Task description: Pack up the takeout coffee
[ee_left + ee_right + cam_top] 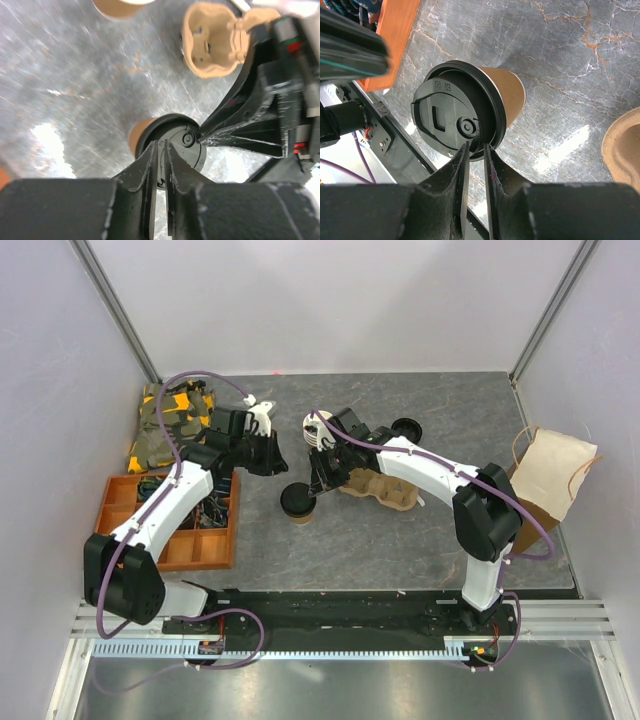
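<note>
Right gripper [475,150] pinching takeout coffee [465,112] at lid rim; left gripper [161,147] nearly closed, tips over lid — hold unclear

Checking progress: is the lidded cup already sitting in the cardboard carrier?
No, the lidded cup is on the table, beside the cardboard carrier and not in any of its pockets.
</note>
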Available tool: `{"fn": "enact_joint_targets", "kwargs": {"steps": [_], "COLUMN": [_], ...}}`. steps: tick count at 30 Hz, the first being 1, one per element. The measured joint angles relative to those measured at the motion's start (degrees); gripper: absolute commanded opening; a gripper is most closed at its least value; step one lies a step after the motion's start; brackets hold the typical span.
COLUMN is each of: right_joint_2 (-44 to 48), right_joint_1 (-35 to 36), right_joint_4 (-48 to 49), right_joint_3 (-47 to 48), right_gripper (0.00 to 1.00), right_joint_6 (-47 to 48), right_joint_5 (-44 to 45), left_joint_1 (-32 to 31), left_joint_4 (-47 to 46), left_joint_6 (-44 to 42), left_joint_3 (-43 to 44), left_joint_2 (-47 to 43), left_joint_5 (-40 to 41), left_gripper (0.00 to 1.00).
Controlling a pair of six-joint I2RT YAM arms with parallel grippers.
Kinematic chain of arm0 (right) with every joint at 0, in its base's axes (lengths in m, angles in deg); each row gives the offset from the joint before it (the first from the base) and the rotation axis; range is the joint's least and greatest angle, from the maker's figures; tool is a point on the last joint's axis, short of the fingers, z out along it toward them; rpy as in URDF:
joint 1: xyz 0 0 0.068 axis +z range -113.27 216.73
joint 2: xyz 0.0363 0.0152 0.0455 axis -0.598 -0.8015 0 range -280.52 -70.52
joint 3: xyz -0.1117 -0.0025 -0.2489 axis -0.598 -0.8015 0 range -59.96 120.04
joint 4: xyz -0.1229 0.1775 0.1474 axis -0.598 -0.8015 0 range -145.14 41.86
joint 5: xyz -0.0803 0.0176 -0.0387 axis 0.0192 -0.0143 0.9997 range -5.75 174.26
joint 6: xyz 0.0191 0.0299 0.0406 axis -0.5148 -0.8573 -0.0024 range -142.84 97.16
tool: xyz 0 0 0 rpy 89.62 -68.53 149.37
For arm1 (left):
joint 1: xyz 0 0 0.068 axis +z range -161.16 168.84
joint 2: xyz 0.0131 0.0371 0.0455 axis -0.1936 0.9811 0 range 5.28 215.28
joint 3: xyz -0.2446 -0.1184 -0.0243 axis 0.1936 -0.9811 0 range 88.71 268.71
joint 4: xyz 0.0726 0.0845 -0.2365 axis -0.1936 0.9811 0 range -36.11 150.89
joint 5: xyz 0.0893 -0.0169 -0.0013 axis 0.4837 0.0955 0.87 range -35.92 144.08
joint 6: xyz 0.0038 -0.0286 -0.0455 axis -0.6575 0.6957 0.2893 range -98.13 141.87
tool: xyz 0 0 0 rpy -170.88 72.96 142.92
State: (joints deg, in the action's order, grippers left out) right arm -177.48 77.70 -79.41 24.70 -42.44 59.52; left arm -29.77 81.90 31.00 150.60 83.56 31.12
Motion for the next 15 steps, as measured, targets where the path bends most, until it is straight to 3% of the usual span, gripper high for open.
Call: {"fn": "enact_joint_targets", "kwargs": {"steps": [7,15], "right_joint_2": [0.0,-0.04], "right_joint_1": [0.0,0.0], "right_joint_4": [0.26,0.46], "right_joint_3": [-0.26,-0.37], "right_gripper": [0.25,0.25], "right_joint_6": [-0.15,-0.15], "right_joint_5": [-0.31,-0.33], "left_joint_1": [-2.43,-4.66], "left_joint_4": [1.7,2.14], "left_joint_6": [-2.93,-4.24], "left_joint_3": [1.46,0.92], "left_joint_2": [-0.72,3.02], "left_joint_5": [1.86,3.5], "left_gripper": [0.24,0.19]}}
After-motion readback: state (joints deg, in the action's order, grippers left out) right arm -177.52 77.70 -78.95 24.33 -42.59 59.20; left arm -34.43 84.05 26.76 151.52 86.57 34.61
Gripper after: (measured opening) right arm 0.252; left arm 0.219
